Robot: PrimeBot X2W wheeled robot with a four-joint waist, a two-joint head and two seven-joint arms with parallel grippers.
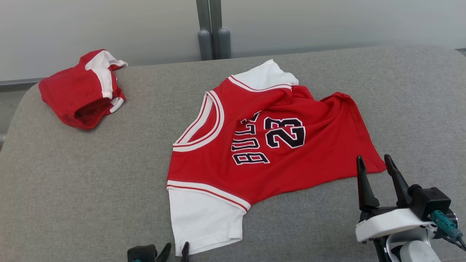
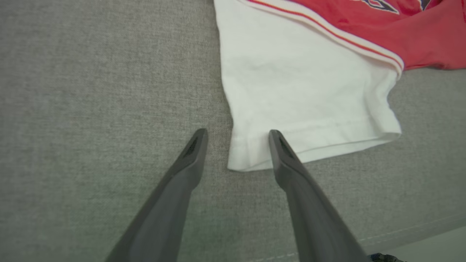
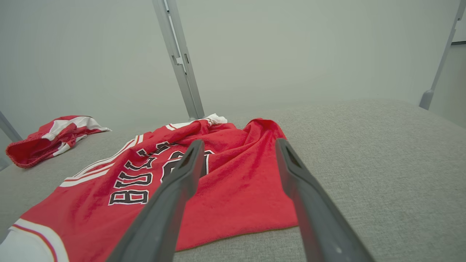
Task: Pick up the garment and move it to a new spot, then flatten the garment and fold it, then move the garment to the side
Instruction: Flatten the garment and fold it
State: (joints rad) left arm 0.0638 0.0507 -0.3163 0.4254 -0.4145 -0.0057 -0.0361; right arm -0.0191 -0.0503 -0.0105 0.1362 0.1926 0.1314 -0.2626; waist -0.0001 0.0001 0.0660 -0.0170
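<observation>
The garment (image 1: 309, 153) is a red jersey with white sleeves and the number 23, lying face up and wrinkled on the grey padded table (image 1: 91, 182). My left gripper (image 1: 177, 244) is at the near white sleeve (image 2: 298, 83). It is open, and its fingers straddle the sleeve's hem corner, the right finger over the cloth. My right gripper (image 1: 373, 157) is open well above the table at the jersey's near right hem corner (image 3: 225, 182), with nothing between its fingers (image 3: 309, 203).
A second red and white garment (image 1: 82, 89) lies bunched at the table's far left corner. Grey posts (image 1: 214, 36) stand against the pale wall behind. The table's front edge seam (image 2: 400, 233) runs close below my left gripper.
</observation>
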